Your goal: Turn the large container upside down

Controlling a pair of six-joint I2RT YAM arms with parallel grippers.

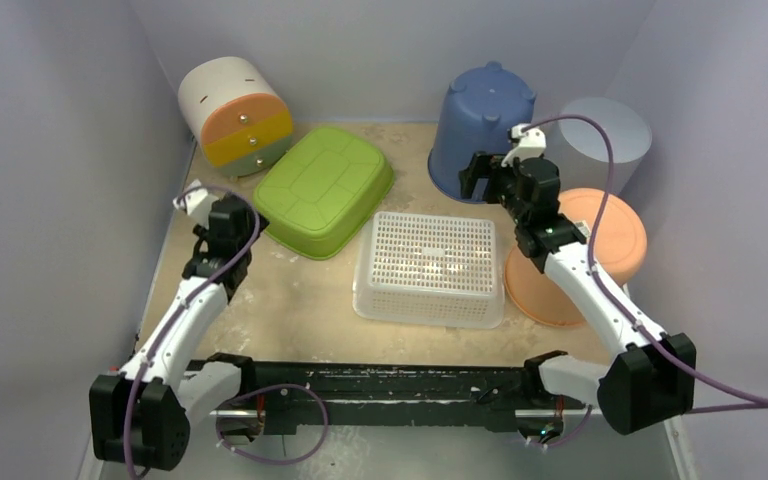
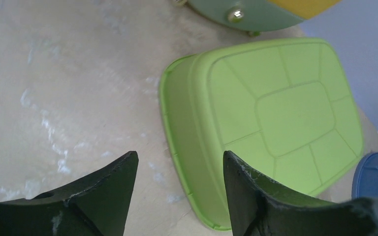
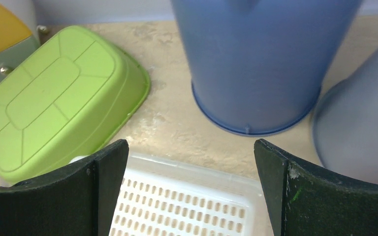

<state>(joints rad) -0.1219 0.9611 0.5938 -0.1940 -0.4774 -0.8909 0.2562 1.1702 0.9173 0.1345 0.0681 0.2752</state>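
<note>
The green tub lies bottom-up on the desk, upper left of middle, so the job looks done; the left fingers and right fingers are spread, holding nothing.

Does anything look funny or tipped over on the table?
Yes, though the drawer unit at the back left is upright, so its drawer fronts face sideways. The green tub and the blue bucket both sit bottom-up. Nothing looks spilled or broken.
</note>
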